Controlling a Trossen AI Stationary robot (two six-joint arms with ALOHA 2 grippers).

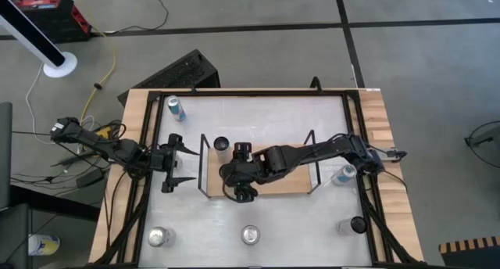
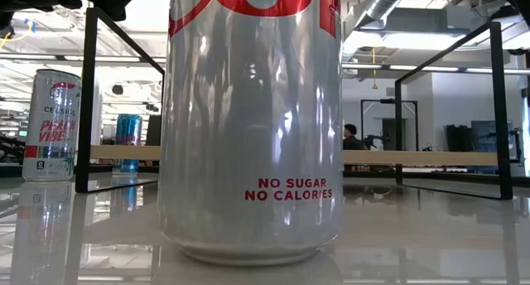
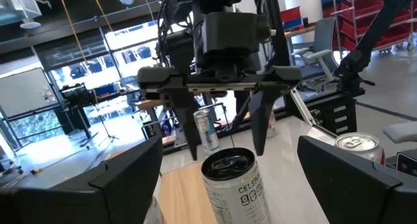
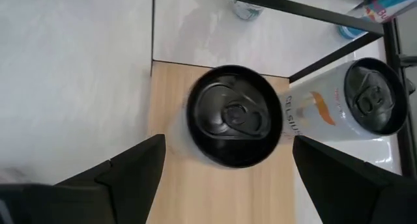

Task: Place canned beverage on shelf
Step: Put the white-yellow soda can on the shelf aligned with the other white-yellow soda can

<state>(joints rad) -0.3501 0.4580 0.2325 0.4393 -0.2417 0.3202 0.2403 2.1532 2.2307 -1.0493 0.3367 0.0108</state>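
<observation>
Right gripper (image 3: 228,147) points down over the left end of the shelf (image 1: 291,188), fingers spread wide on either side of a black-topped can (image 4: 234,116); the tips look level with the can's rim and clear of it, though contact is hard to judge. White table (image 1: 258,116) carries everything. Shelf sits mid-table, and the black-topped can stands upright on its wood board near the left end rail. Left gripper (image 1: 186,164) waits just left of the shelf, fingers spread, holding nothing. A second black-topped can (image 1: 221,144) stands on the board at the shelf's far left corner. A blue can (image 1: 176,109) is at the far left, and a silver can (image 1: 250,234) at the near edge fills the low view.
</observation>
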